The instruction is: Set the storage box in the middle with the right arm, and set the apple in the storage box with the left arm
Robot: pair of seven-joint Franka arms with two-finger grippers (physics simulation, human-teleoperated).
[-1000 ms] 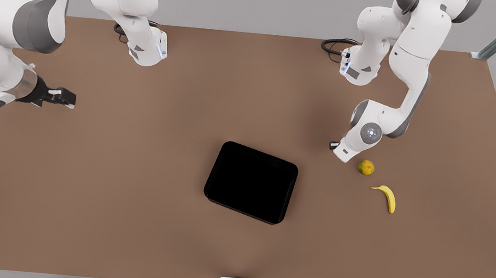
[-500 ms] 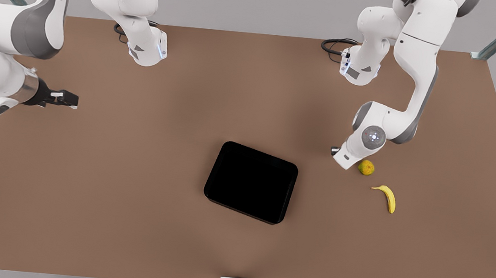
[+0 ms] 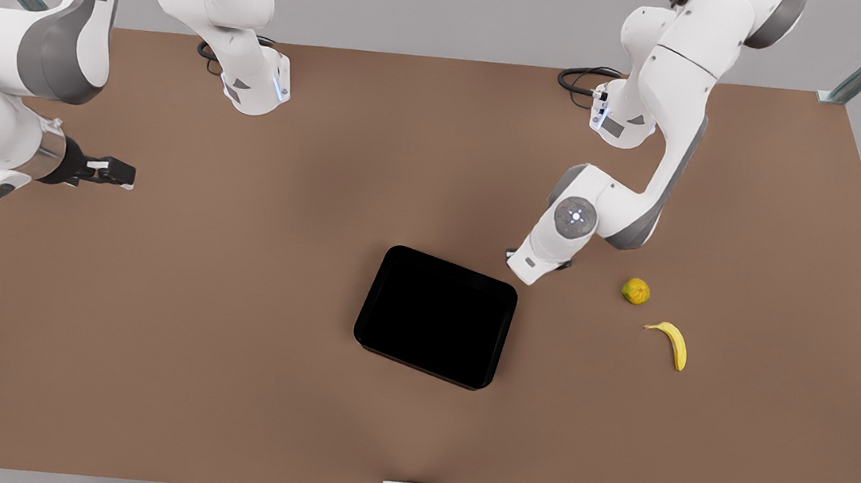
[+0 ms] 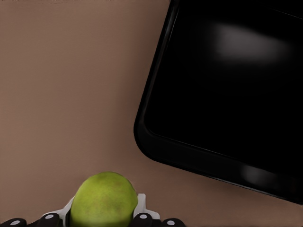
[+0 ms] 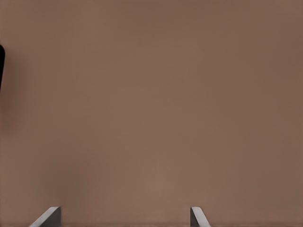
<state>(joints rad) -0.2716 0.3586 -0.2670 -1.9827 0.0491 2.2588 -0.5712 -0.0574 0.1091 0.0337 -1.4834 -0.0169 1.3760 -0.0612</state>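
At the front view's left: right gripper (image 3: 117,174) hovering over the brown table (image 3: 224,380), fingers (image 5: 47,216) spread wide, nothing between them. In the middle: storage box (image 3: 435,316), flat on the table. Just beside its far corner toward the front view's right: left gripper (image 3: 515,257), clamped on the green apple (image 4: 104,201), above the table. Further right, well apart: yellow-orange fruit (image 3: 636,291), then banana (image 3: 670,341).

open table (image 3: 227,348) around storage box (image 3: 435,315)
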